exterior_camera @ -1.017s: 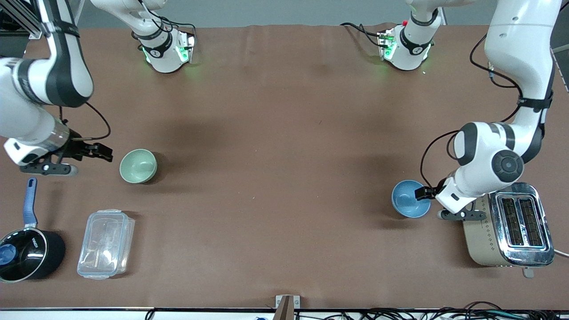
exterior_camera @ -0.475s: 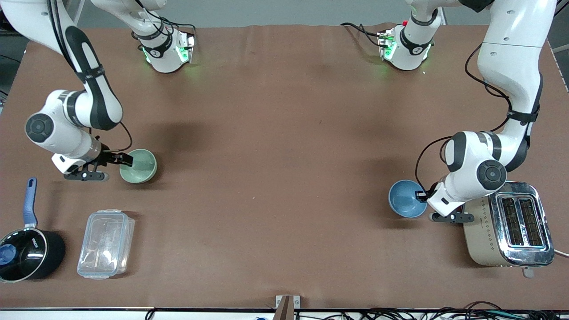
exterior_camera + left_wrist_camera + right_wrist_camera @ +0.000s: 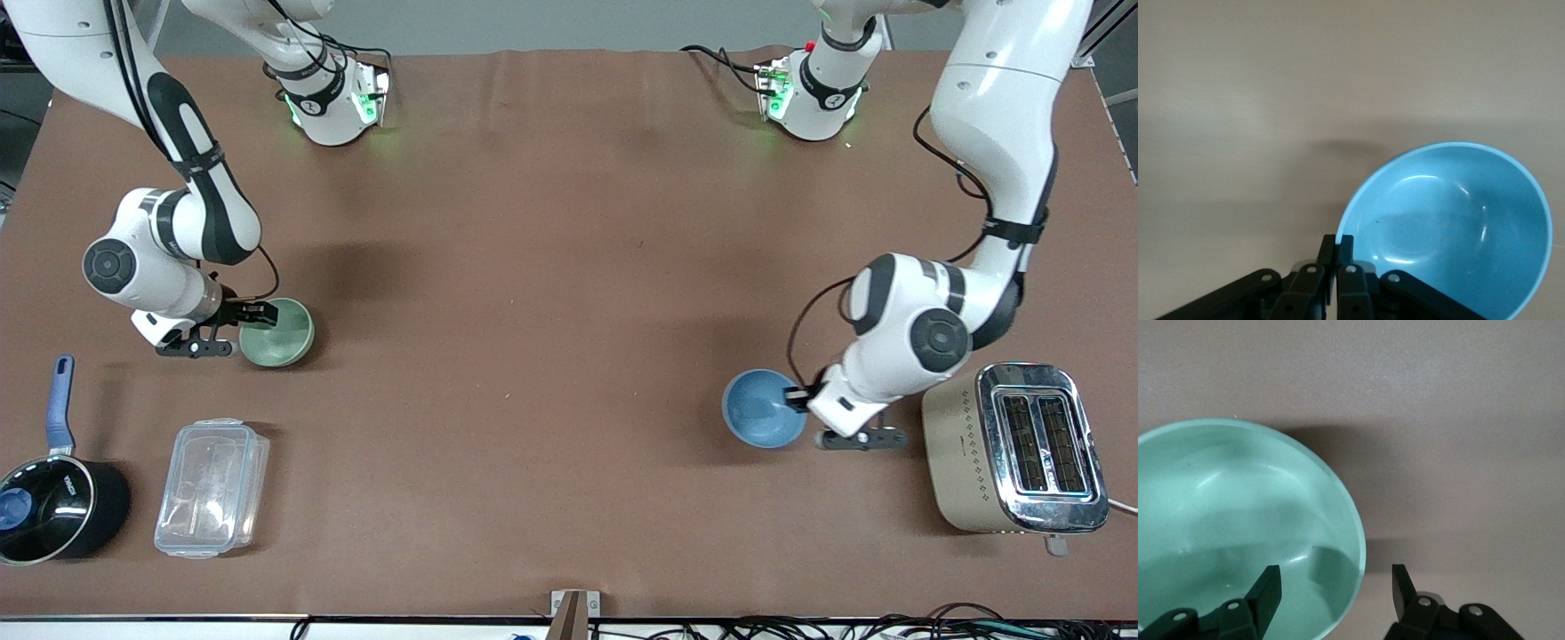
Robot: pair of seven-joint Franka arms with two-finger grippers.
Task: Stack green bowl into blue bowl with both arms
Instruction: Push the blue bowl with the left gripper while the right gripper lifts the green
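The blue bowl [image 3: 764,408] sits toward the left arm's end of the surface, its rim pinched tight by the left gripper [image 3: 794,397]. It looks light, rigid and smooth, so a thin rim hold may slip. The green bowl [image 3: 276,332] sits near the right arm's edge — the right gripper [image 3: 258,312] straddles its rim, fingers [image 3: 1268,590] apart, a sensible spot to clamp.

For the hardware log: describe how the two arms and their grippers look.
Both arms are glossy white jointed tubes with black joint bands, round black caps and loose black cables; their bases glow green. The left gripper and right gripper are black, each with two slim fingers.
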